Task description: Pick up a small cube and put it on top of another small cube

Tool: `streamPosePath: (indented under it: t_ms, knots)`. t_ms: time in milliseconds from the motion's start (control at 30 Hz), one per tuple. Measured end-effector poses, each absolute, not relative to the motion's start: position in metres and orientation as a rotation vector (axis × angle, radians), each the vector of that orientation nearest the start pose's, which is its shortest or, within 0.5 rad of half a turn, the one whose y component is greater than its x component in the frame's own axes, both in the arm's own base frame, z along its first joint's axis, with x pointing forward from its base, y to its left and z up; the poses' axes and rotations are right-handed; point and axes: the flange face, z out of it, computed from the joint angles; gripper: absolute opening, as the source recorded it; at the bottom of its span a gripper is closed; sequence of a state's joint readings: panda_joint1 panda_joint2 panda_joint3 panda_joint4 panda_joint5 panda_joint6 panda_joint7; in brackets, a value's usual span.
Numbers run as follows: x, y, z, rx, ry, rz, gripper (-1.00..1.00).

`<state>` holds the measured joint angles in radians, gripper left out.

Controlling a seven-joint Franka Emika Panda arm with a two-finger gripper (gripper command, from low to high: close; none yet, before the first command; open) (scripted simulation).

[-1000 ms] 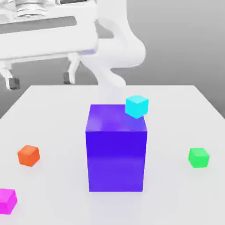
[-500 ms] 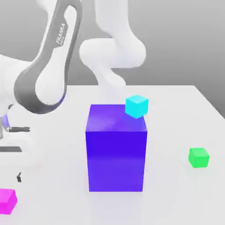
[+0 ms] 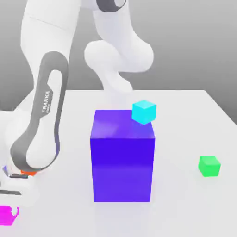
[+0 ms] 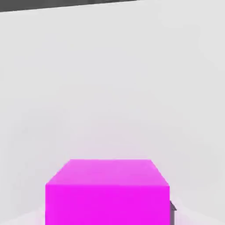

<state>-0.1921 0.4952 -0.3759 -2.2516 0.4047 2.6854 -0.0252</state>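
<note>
Reaching into the exterior frame's lower left, the arm (image 3: pixel 39 134) covers the magenta cube (image 3: pixel 8 215) (pincer state: cannot tell); green cube (image 3: pixel 209 165) sits right.

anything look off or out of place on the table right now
One thing: the cyan cube sits at the far right corner of the big blue-violet block as the exterior view shows it, turned askew and seeming to overhang the edge. The magenta cube, green cube and table look normal.

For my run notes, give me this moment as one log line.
phase: grasping | arm: lowered over magenta cube | green cube: untouched on table
</note>
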Motion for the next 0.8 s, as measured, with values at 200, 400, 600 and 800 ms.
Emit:
streamPosePath:
  t_ms: [200, 400, 600, 800]
  knots:
    - [0.467, -0.204, 0.191, -2.915, 1.068, 0.038, -1.0]
    - [0.472, -0.053, 0.2, -3.005, 0.67, 0.079, -1.0]
    - [0.421, 0.101, 0.216, -3.076, 0.187, 0.089, -1.0]
    - [0.247, 0.31, 0.228, -3.039, -0.768, 0.02, -1.0]
